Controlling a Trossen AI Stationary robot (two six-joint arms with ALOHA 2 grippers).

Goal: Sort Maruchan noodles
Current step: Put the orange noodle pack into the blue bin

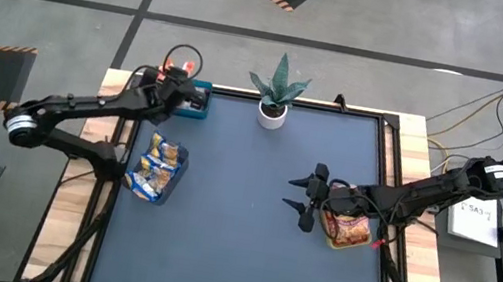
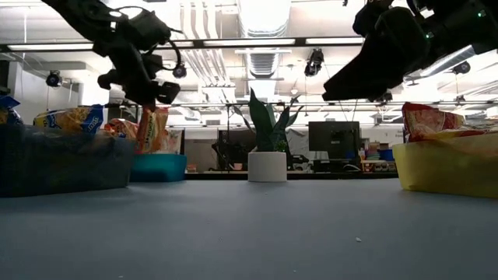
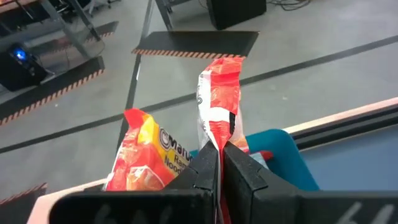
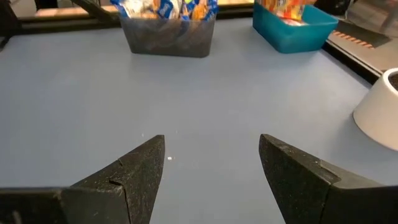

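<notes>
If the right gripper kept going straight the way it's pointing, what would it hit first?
Probably the dark bin of yellow-and-blue noodle packets across the table. The open right gripper faces it over bare mat, though it tilts downward, so it might meet the mat sooner.

Maruchan noodles, crinkly plastic packets, in three lots.
- Red-and-white packet point(image 3: 219, 102): upright, pinched at its lower edge, above the teal bin point(image 3: 283, 155).
- Orange-red packet point(image 3: 146, 155): standing tilted in that teal bin.
- Yellow-and-blue packets point(image 1: 159, 165): heaped in the dark blue bin point(image 1: 175, 178) at table's left.
- Orange-red packets point(image 1: 347, 229): piled in the yellow bin point(image 2: 447, 167) at right.
</notes>
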